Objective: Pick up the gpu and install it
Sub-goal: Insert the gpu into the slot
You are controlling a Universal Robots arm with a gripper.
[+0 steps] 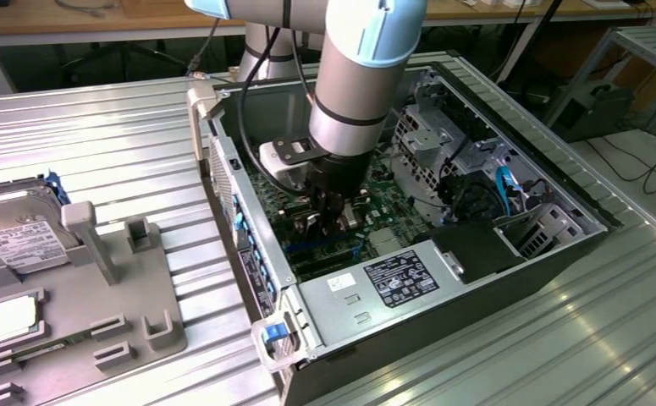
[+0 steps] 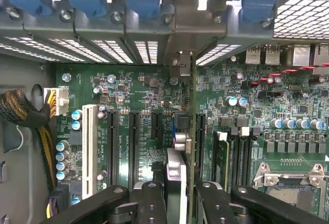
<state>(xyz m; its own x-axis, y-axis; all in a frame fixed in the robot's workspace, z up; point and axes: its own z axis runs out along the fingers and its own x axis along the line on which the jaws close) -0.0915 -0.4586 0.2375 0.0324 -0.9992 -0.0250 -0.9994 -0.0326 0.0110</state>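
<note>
Right now the gripper (image 2: 180, 193) has its fingers (image 2: 151, 198) clamped on the gpu (image 2: 193, 131), held edge-on over the motherboard (image 2: 133, 95) slots inside the computer case (image 1: 463, 313) (any slight tilt could jam it against the connector).

We see bright, even light on the ribbed bench (image 1: 101, 144), with soft glare streaks beside the computer case (image 1: 418, 279). Inside the case, the motherboard (image 2: 133, 100) is sharp and well lit, while the vent grilles (image 2: 303, 8) blow out white.
</note>
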